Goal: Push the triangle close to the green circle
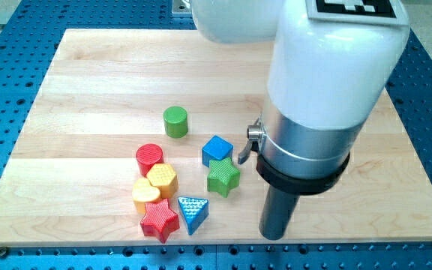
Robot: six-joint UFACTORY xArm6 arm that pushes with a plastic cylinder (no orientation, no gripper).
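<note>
Gripperless, my tip (pixel 273 235) rests near the view's bottom, right of the blue triangle (pixel 193 213), which still sits well apart from the green circle (pixel 175 121); the push remains undone.

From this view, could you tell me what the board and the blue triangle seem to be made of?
The board looks like pale wood with a smooth finish: grain lines and joined planks show. The blue triangle seems to be plastic, possibly 3D-printed: its top shows fine ridges.

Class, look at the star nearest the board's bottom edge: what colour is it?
Red; it shows plainly in the camera view, the only one.
</note>
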